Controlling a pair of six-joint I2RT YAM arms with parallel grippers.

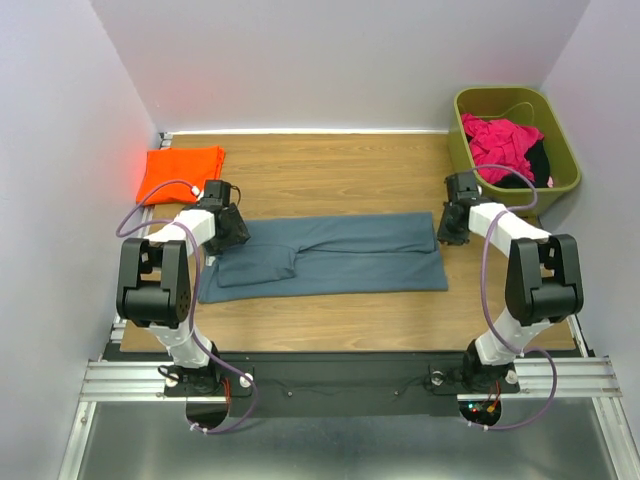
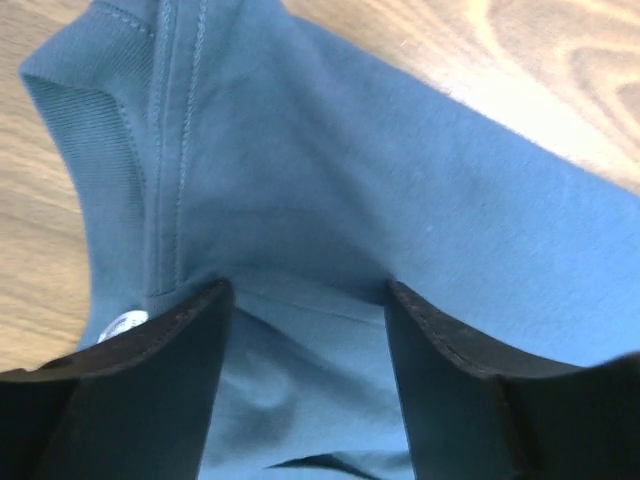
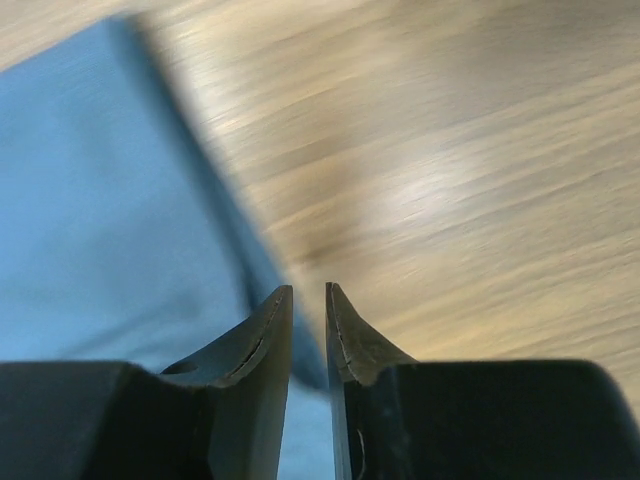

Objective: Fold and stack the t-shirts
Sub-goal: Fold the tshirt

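Note:
The slate blue-grey t-shirt (image 1: 330,255) lies folded into a long band across the middle of the wooden table (image 1: 330,170). My left gripper (image 1: 233,228) is at its left end. In the left wrist view it (image 2: 305,290) is open, fingers spread on the cloth (image 2: 330,160) beside the collar seam, with a wrinkle between them. My right gripper (image 1: 450,226) is at the shirt's far right corner. In the right wrist view it (image 3: 308,290) is nearly closed, with the shirt's edge (image 3: 110,200) running between the fingers. The orange t-shirt (image 1: 180,172) lies folded at the back left.
A green bin (image 1: 560,185) with pink and black clothes stands at the back right corner, close behind my right arm. White walls enclose the table on the left, back and right. Bare wood shows behind and in front of the blue-grey shirt.

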